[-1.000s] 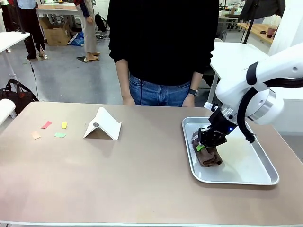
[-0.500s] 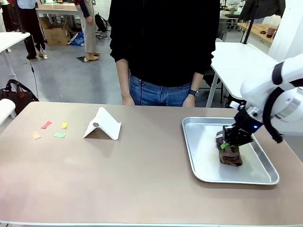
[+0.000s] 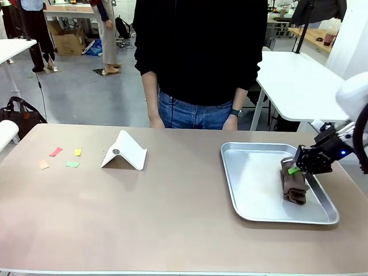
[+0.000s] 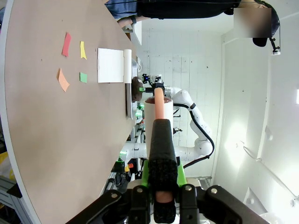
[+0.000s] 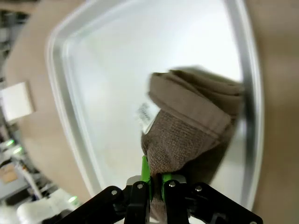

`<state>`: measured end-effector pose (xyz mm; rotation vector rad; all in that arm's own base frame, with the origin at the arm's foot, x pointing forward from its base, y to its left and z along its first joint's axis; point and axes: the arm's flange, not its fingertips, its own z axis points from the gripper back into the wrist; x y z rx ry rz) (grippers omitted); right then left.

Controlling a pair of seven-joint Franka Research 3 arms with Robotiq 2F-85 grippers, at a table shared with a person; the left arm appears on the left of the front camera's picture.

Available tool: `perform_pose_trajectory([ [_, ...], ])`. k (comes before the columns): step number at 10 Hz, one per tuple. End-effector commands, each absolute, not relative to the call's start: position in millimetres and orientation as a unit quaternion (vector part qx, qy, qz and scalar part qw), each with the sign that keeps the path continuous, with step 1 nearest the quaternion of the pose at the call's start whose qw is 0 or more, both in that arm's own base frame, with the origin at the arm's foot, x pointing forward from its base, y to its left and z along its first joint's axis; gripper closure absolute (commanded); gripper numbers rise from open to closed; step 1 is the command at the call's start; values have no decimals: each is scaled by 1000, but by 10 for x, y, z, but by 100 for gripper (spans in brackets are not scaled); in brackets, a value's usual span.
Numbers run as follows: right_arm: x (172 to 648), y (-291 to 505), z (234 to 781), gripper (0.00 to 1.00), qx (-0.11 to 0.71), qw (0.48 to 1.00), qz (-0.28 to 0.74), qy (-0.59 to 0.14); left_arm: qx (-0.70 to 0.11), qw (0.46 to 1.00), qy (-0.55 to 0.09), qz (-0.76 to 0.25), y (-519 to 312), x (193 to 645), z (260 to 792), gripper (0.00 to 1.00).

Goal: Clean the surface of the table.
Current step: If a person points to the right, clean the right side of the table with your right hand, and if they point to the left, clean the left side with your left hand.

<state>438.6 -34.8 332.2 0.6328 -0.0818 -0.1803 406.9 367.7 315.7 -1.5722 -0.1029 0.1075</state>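
1. Left gripper (image 4: 162, 176): clamped tight on the black handle of a roller tool (image 4: 159, 126) with a peach shaft and a white cylinder, held off the edge of the table.
2. Table (image 3: 172, 224): wide beige-brown top running across the front view from the near edge to the person.
3. Metal tray (image 3: 230, 178): lies on the table's right part, shiny, with a raised rim.
4. Right gripper (image 3: 300, 170): over the tray's right side, pinched narrow on the upper end of a folded brown cloth (image 3: 294, 188). The cloth's lower end lies on the tray floor beside the right wall; a white label shows on it in the right wrist view.
5. Paper scraps, left part of the table: red (image 3: 56, 152), yellow (image 3: 78, 152), orange (image 3: 43, 164), green (image 3: 73, 164), lying near one another.
6. White folded stand (image 3: 125, 152): tent-shaped, just right of the scraps.
7. Person (image 3: 198, 57): dark top, jeans, standing at the far edge, both hands hanging near it.
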Motion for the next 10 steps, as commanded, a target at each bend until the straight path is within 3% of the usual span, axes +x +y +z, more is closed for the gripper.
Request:
perform_pose_trajectory([
  [1, 4275, -517, 3383, 90, 465, 883, -29, -66, -713, 698, -54, 41, 3692, 4044, 3205, 100],
  [4, 4122, -840, 3613, 90, 653, 752, 47, -77, -713, 698, -54, 41, 3692, 4044, 3205, 100],
  [6, 4039, -1062, 3725, 90, 728, 678, 77, -72, -713, 698, -54, 41, 3692, 4044, 3205, 100],
  [10, 3702, -1800, 3780, 90, 716, 688, 31, -113, -713, 698, -54, 41, 3692, 4044, 3205, 100],
])
